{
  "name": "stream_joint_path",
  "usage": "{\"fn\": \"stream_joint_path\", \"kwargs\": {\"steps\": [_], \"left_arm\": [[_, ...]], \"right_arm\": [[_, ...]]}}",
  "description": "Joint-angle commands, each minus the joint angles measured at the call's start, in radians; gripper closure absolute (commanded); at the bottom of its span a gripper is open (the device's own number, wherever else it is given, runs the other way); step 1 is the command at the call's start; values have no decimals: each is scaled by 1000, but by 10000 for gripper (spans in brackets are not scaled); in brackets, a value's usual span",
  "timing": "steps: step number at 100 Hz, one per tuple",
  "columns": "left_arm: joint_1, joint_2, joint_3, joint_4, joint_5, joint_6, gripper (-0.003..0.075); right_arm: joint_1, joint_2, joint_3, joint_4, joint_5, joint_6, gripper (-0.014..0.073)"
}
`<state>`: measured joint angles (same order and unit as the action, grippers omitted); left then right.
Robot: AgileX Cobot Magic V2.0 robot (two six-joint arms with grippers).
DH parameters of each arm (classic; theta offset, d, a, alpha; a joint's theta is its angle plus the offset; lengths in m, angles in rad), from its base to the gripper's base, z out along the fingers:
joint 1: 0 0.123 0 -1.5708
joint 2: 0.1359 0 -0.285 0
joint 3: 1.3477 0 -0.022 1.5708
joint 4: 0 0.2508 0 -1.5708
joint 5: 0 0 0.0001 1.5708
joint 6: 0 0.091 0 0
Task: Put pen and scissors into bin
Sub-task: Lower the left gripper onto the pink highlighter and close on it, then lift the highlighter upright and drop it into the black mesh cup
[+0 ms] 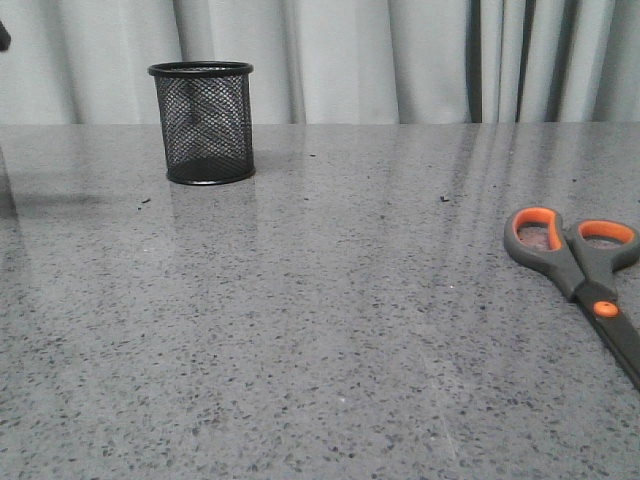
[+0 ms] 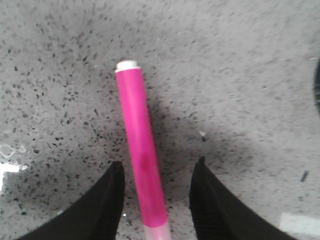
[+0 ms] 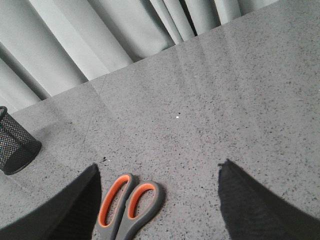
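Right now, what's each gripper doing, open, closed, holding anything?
Left gripper: open, fingers straddling the pen, not gripping it.
Right gripper: open, empty, above the scissors.

bin [image 1: 202,125] mouth unobstructed | scissors [image 1: 578,262] well apart | table [image 1: 300,330] between bare

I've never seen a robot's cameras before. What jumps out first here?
The bright pink pen lies on the speckled grey table, between the left gripper's open black fingers. The orange-lined scissors lie at the table's right edge, and a black mesh bin stands upright far back on the left.
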<state>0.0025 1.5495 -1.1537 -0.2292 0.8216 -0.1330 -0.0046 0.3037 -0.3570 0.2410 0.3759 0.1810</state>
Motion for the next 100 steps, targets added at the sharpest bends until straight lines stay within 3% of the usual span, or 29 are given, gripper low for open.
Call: {"fn": "stream_joint_path", "kwargs": {"steps": [1, 35, 45, 55, 64, 78, 84, 100], "left_arm": [[2, 0, -33, 1, -19, -10, 446], [2, 97, -33, 2, -15, -10, 465], [2, 121, -33, 0, 1, -3, 564], [2, 123, -33, -28, -39, 44, 739], [2, 88, -35, -166, -166, 133, 739], [-25, 5, -63, -514, -415, 454, 738], [-55, -19, -93, -725, -494, 666, 738], [-158, -16, -212, -1303, -487, 1334, 738]], "right_arm": [[-2, 14, -38, -1, -65, -1, 141], [-2, 14, -38, 6, -65, -1, 141], [-2, 14, -38, 27, -67, -1, 141], [-2, 14, -38, 37, -67, -1, 141], [-2, 14, -38, 37, -67, -1, 141], [-2, 14, -38, 37, -67, -1, 141], [-2, 14, -38, 37, -67, -1, 141], [-2, 14, -38, 37, -82, -1, 142]]}}
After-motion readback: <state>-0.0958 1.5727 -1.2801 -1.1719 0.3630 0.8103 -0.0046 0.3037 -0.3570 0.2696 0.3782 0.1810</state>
